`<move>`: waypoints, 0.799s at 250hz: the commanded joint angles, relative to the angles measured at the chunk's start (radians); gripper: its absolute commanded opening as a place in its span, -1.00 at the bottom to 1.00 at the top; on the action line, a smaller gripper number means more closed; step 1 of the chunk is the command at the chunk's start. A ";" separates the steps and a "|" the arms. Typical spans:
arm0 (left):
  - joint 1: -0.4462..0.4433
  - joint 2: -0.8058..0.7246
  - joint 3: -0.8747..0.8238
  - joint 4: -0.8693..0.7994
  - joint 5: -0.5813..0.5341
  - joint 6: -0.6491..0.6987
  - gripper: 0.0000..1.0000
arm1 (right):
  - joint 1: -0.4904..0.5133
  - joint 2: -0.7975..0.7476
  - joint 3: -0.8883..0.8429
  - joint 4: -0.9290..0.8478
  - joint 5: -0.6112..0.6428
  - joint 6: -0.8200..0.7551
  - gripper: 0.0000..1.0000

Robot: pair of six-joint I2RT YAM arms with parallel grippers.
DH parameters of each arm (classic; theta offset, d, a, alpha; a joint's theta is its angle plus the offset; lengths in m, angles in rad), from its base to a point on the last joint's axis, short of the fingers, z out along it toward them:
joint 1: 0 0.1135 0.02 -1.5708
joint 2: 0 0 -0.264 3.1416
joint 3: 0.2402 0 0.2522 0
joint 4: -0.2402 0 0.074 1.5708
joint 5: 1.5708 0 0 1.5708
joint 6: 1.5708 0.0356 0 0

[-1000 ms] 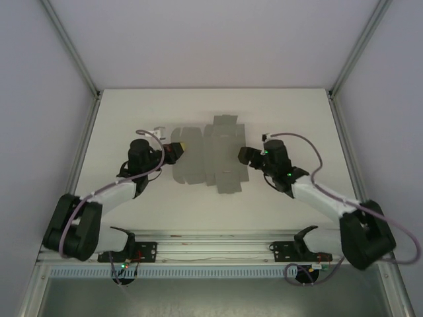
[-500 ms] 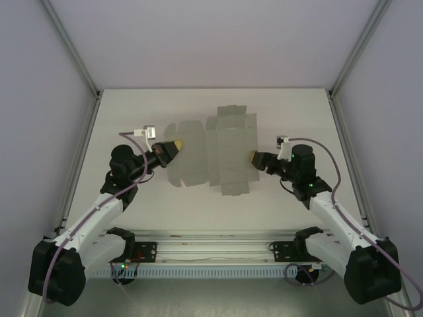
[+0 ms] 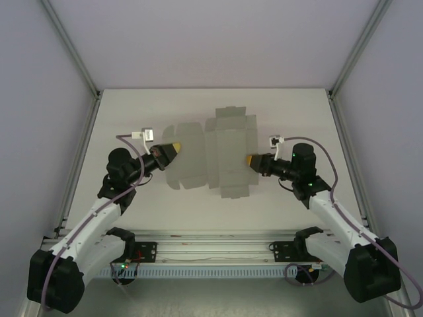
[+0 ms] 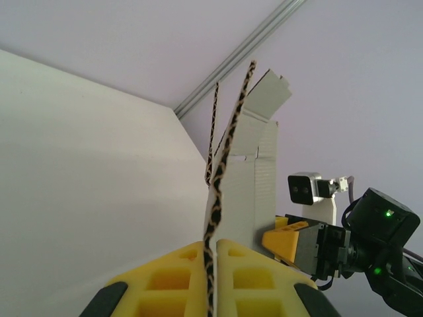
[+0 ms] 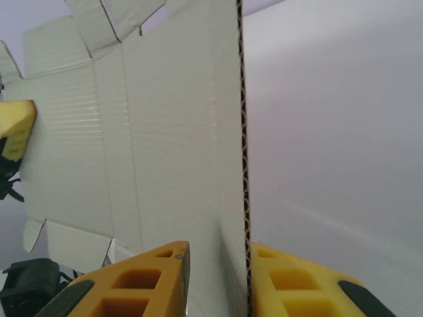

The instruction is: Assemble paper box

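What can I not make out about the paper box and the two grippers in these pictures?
1. Right wrist view: whether the right gripper presses the paper box; the picture's bottom edge cuts off the contact.
2. Left wrist view: past the left gripper, the box is edge-on, one face hidden.
3. Top view: fold lines too small.

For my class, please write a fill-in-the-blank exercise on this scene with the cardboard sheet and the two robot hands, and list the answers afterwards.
1. The paper box is a ___, unfolded die-cut sheet.
2. The left hand is ___ (open or shut) on one edge of the sheet.
3. The right hand has one finger on each ___ of the opposite edge.
4. The fingers of both hands are ___ in colour.
Missing words: flat; shut; side; yellow.
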 commanded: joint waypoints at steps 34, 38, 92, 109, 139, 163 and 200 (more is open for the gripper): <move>-0.004 -0.066 0.002 -0.070 -0.058 0.030 -1.00 | -0.002 -0.049 0.008 -0.030 0.002 -0.068 -0.72; -0.004 -0.069 0.002 -0.078 -0.064 0.032 -1.00 | -0.002 -0.052 0.009 -0.033 0.006 -0.072 -0.72; -0.004 -0.094 0.005 -0.224 -0.191 0.083 -0.55 | -0.002 -0.059 0.035 -0.179 0.136 -0.161 -1.00; -0.004 -0.095 0.011 -0.303 -0.260 0.105 0.23 | 0.000 -0.030 0.045 -0.222 0.167 -0.186 -1.00; -0.004 -0.084 0.035 -0.459 -0.401 0.147 1.00 | 0.015 0.054 0.068 -0.267 0.238 -0.219 -1.00; -0.005 -0.056 0.051 -0.512 -0.428 0.176 1.00 | 0.041 0.130 0.088 -0.276 0.320 -0.260 -1.00; -0.006 0.016 0.080 -0.483 -0.333 0.185 1.00 | 0.090 0.233 0.148 -0.294 0.468 -0.326 -1.00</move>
